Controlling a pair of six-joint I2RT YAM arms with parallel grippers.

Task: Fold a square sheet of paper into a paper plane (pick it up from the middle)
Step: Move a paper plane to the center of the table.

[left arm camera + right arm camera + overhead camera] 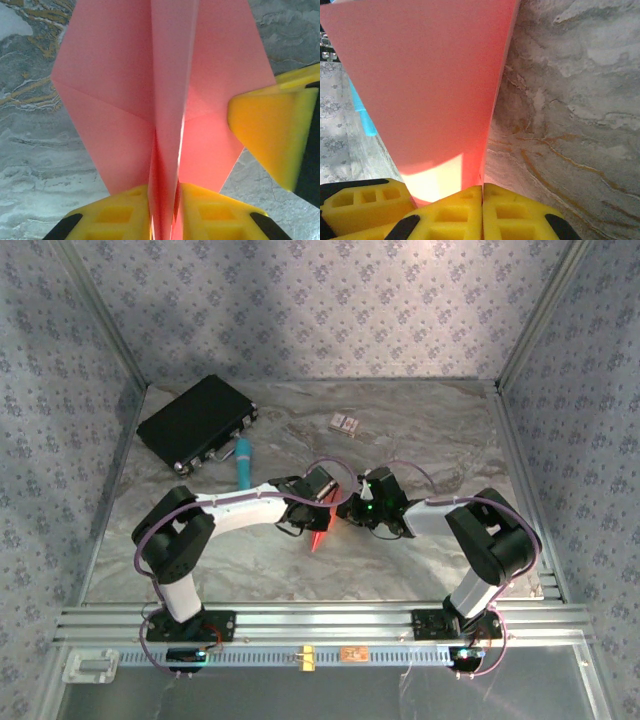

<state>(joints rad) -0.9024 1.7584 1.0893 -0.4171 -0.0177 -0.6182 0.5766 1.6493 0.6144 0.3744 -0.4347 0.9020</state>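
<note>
I count one piece of paper on my screens: a salmon-pink paper plane [110, 75], partly folded, with a raised centre crease and diagonal creases running out from it to both sides. It is held up off the marble-patterned worktop [420, 440] near the middle, between the two arms, and its tip points towards the near edge in the overhead view.

Both arms reach in towards it, one from each side. On the left wrist camera, the left gripper [165, 192] has its two yellow fingers on either side of the centre fold. The jaws are closed almost fully, with only the doubled paper between them, so I read that as a pinch on the plane's keel. In the same view, one yellow finger [270, 135] of the other arm overlaps the edge of the right-hand wing.

On the right wrist camera, the right gripper [482, 192] has its two pads pressed together with no gap showing. The lower edge of the pink sheet runs down into the seam between them, so these jaws are closed on the paper too. A further yellow block sits at the bottom left of that view, and I cannot tell what it belongs to.

I count three other things on the worktop, all lying well apart from the plane towards the far side:
- One black case [197, 422] at the far left.
- One teal marker [243, 462] just beside the case.
- One small patterned card [345, 423] further right.
</note>
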